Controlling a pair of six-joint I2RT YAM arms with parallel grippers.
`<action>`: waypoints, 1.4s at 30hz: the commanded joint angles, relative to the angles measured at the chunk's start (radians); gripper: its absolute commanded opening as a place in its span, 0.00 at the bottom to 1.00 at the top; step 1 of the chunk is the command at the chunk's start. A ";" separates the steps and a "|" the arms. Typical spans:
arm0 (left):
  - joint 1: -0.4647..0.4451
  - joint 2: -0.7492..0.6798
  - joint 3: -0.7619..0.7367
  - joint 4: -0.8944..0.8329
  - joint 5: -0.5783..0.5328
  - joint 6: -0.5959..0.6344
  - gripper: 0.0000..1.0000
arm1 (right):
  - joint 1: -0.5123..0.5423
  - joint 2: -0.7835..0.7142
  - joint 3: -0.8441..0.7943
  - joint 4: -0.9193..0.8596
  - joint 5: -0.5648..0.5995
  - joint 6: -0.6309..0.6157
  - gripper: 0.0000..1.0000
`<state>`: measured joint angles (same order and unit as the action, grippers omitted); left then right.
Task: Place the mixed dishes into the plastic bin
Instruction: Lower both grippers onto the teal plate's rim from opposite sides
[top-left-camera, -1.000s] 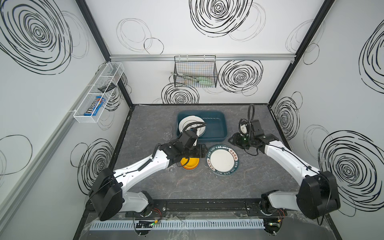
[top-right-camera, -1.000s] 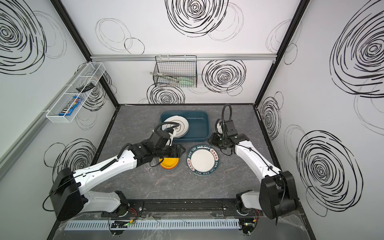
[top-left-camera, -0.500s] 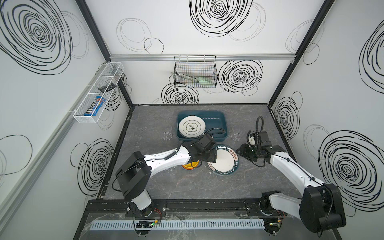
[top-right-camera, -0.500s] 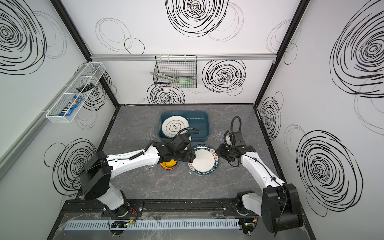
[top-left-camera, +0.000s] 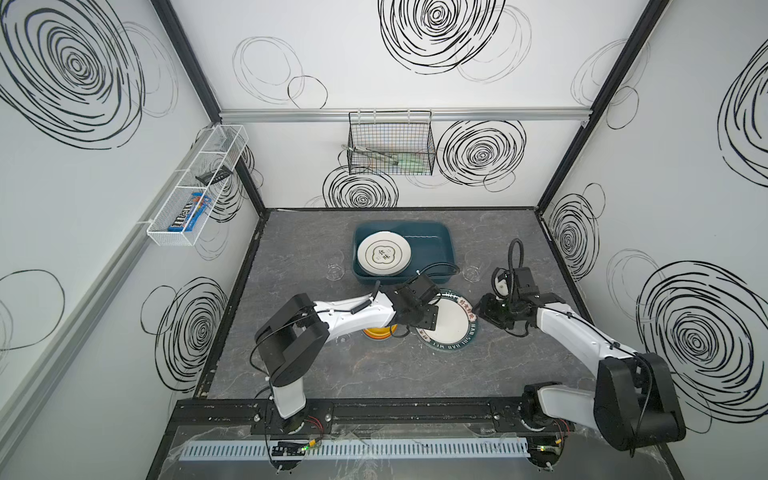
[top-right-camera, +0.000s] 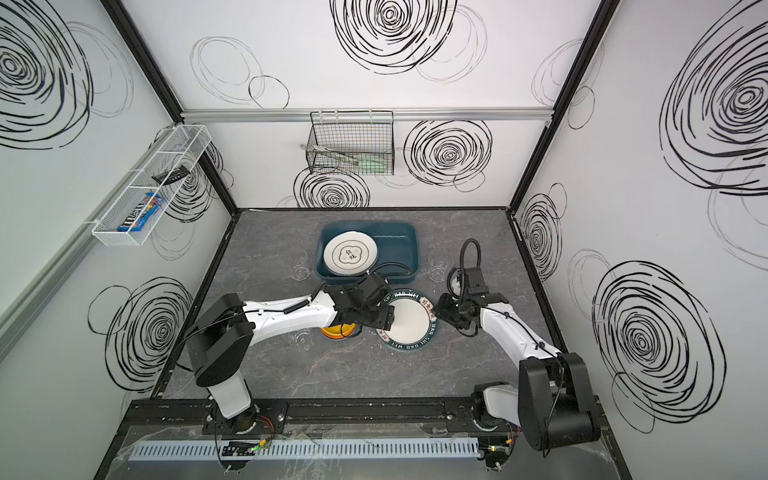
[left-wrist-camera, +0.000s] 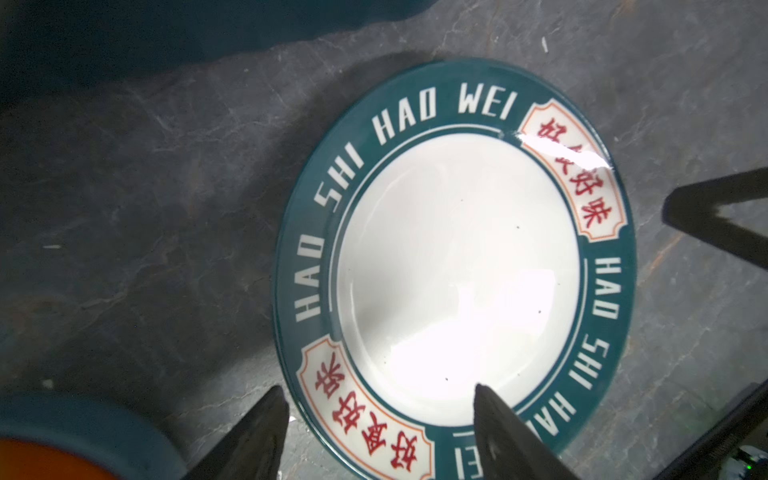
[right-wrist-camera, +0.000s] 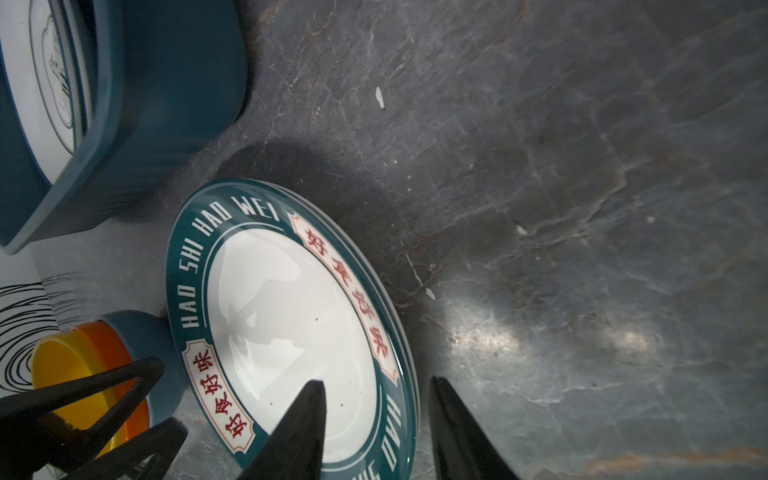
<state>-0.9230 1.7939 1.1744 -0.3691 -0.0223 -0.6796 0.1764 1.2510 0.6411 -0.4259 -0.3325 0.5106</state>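
A: While the tabletop (top-left-camera: 299, 257) carries most of the dishes, the bin (top-left-camera: 434, 245) holds just a stack of white plates (top-left-camera: 384, 254). Early stage, I'd say.
B: What's out?
A: Teal-rimmed plate (top-left-camera: 451, 328) just in front of the bin, stacked bowls (top-left-camera: 378, 333) right beside it, a glass (top-left-camera: 335, 272) left of the bin, a second glass (top-left-camera: 471, 273) right of it.
B: Tools?
A: Both at the teal-rimmed plate, opposite edges. Left tool (left-wrist-camera: 378, 388): jaws wide apart, rim between them. Right tool (right-wrist-camera: 374, 380): jaws apart, narrower, straddling the rim too. Neither clamped. Contact: cannot tell.
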 joint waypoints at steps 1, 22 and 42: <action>-0.004 0.018 0.033 -0.013 -0.027 0.003 0.74 | -0.005 0.017 -0.014 0.015 -0.014 -0.016 0.45; -0.004 0.058 0.036 0.016 0.001 -0.005 0.70 | -0.008 0.073 -0.022 0.040 -0.047 -0.031 0.45; -0.013 0.065 0.044 0.025 0.015 -0.006 0.66 | -0.007 0.103 -0.040 0.078 -0.108 -0.043 0.46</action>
<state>-0.9276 1.8450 1.1881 -0.3672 -0.0212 -0.6811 0.1715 1.3514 0.6121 -0.3695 -0.4152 0.4835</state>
